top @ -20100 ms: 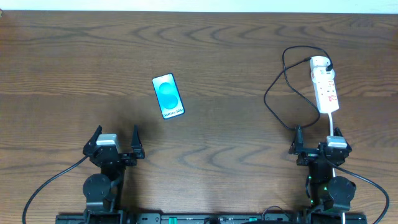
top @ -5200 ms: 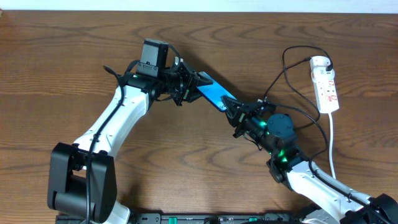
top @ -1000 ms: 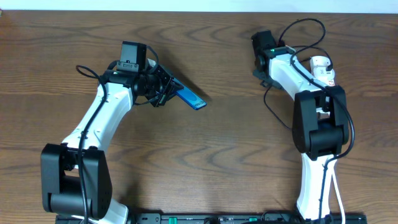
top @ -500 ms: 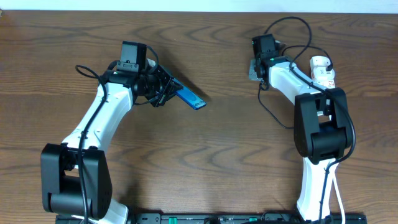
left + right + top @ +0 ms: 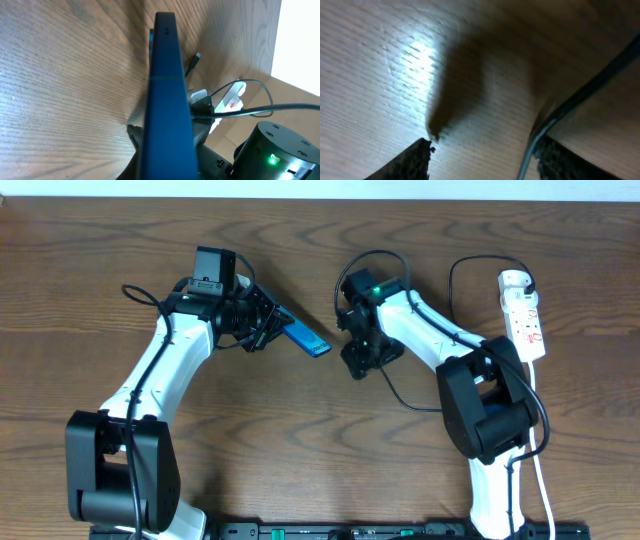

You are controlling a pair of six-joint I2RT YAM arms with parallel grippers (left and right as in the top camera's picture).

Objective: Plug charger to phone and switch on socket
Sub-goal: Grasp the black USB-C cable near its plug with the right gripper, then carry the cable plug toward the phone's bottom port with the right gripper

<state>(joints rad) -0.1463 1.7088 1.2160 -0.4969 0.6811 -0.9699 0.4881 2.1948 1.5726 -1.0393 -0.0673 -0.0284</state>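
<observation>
My left gripper (image 5: 268,328) is shut on the phone (image 5: 308,340) and holds it tilted above the table, blue side up. In the left wrist view the phone (image 5: 167,100) stands edge-on between the fingers of the left gripper (image 5: 167,155). The charger's connector tip (image 5: 196,56) hangs just beyond the phone's end. My right gripper (image 5: 358,365) is down at the table, a little right of the phone. Its jaws are open, and the black charger cable (image 5: 600,80) runs past the inside of its right finger (image 5: 565,160). The white socket (image 5: 522,315) lies at the far right.
The charger cable (image 5: 451,280) loops over the table between the right arm and the socket. The socket's white cord (image 5: 535,410) runs toward the front edge. The right arm's links (image 5: 430,340) stretch across the table's right half.
The right arm has swung from the back, near the socket, leftward and forward to beside the phone, with the black cable trailing along. The left arm has picked the phone up from the table.
</observation>
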